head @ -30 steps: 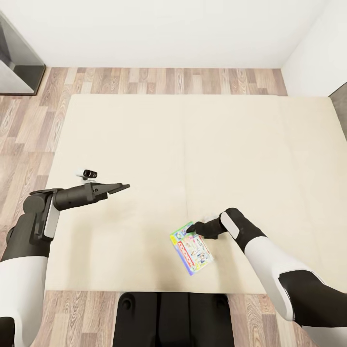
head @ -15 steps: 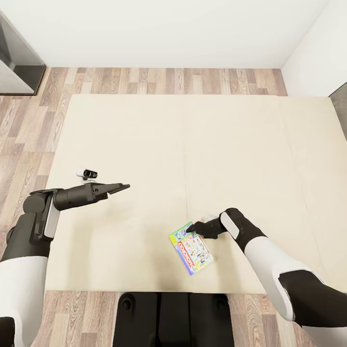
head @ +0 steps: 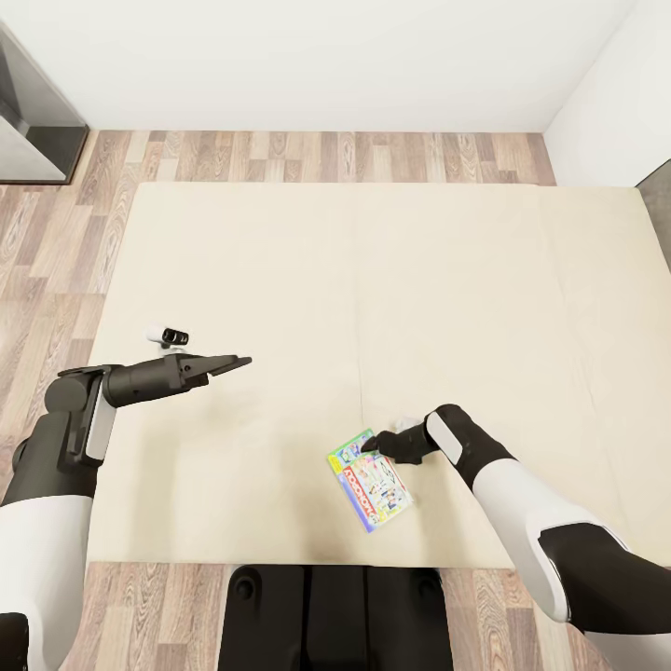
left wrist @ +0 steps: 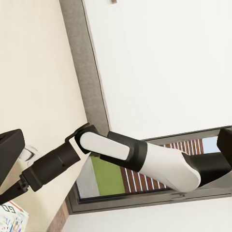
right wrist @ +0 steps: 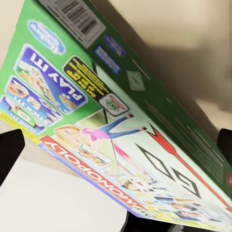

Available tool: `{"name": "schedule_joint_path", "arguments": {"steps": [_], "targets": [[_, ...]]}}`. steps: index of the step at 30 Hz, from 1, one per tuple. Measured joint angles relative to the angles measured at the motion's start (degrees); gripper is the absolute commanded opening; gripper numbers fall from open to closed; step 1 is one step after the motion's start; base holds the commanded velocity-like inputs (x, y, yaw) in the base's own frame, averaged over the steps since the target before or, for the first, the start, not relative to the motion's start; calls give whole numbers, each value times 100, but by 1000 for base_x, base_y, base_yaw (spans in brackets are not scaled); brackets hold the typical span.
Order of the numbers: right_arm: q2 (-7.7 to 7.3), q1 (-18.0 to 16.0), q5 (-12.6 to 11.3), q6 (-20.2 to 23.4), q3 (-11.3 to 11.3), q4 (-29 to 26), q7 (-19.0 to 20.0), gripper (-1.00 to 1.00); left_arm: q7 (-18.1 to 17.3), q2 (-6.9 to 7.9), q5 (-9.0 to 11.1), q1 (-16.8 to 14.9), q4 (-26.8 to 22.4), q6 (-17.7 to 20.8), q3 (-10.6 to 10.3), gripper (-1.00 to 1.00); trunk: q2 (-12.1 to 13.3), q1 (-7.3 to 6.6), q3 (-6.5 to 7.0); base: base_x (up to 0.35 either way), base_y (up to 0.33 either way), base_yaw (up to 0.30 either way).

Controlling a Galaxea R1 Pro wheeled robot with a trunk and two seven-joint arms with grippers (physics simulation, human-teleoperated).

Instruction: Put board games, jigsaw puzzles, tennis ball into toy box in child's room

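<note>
On the cream bed [head: 391, 280] a board game [head: 370, 479] lies flat near the edge closest to the robot, at about 6 o'clock from the mattress centre. The right gripper [head: 371, 442] sits at the game's 12 o'clock edge, and whether its fingers pinch it I cannot tell. The left gripper [head: 240, 361] hovers at 9 o'clock, fingers wide open, holding nothing
</note>
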Motion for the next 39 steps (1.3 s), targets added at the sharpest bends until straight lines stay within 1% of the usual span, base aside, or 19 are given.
{"name": "schedule_joint_path", "arguments": {"steps": [7,10,13,19,21,29,39], "targets": [[-3,6,6,1,2,13,-6,100,1,0,-1,0,1,-4,0,100,0,0,0,0,0,0],[-4,9,44,4,2,15,-5,100,2,0,-2,0,4,-4,0,100,0,0,0,0,0,0],[-2,11,157,7,-1,16,1,100,2,0,-2,0,6,-3,0,100,0,0,0,0,0,0],[10,12,521,12,-10,73,33,100,2,0,-2,0,7,-3,0,100,0,0,0,0,0,0],[20,12,609,14,-13,104,42,100,2,0,-2,0,6,-3,0,100,0,0,0,0,0,0],[60,13,744,21,-23,245,67,100,2,0,-2,0,6,-3,5,100,0,0,0,0,0,0],[169,13,788,22,-26,379,102,100,2,0,-2,0,4,0,8,100,0,0,0,0,0,0]]}}
